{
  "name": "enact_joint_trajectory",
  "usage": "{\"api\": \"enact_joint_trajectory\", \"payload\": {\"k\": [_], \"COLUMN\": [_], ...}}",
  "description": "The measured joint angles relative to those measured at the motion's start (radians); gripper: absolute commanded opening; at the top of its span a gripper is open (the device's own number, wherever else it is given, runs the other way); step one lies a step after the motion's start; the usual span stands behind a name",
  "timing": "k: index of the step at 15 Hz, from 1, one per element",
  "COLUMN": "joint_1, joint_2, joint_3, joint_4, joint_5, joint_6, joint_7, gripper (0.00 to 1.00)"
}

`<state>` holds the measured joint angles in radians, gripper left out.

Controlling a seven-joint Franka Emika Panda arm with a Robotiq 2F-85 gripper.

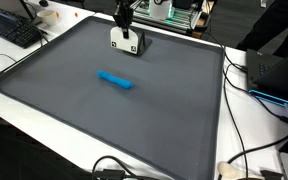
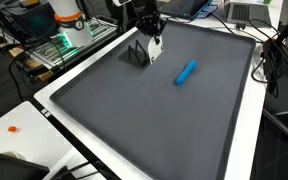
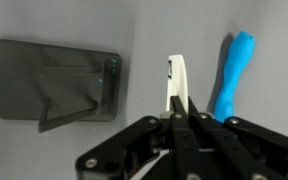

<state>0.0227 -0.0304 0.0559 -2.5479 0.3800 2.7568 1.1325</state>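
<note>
In an exterior view, the hand (image 1: pixel 127 28) hung at the upper middle of the frame over the grey counter (image 1: pixel 74 110), a white flat piece (image 1: pixel 122 41) under it.

In an exterior view, that piece (image 2: pixel 156 48) stood just beside a dark stand (image 2: pixel 135 54), with a blue stick (image 2: pixel 186 71) to its right.

In the wrist view, the hand (image 3: pixel 179 112) was clenched on the piece (image 3: pixel 175 80), seen edge-on at centre. I judged it light, stiff and slick, best pinched across its flat faces near 1 end.

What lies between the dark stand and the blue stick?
In the wrist view, the white strip held by the gripper lies between the dark stand and the blue stick; the rest is bare grey mat.
</note>
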Motion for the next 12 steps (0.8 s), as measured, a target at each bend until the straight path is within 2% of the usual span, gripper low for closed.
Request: {"api": "enact_joint_trajectory", "payload": {"k": [5,8,12], "joint_1": [0.003,0.015,0.04], "joint_2": [0.039,0.106,0.225], "joint_3": [0.0,0.003,0.006], "joint_4": [0.184,0.316,0.469], "joint_5": [-0.179,-0.207,-0.229], "joint_6": [-0.212,-0.331,-0.434], "joint_7": [-0.052,-0.156,-0.31], "gripper": [0.01,0.01,0.01]}}
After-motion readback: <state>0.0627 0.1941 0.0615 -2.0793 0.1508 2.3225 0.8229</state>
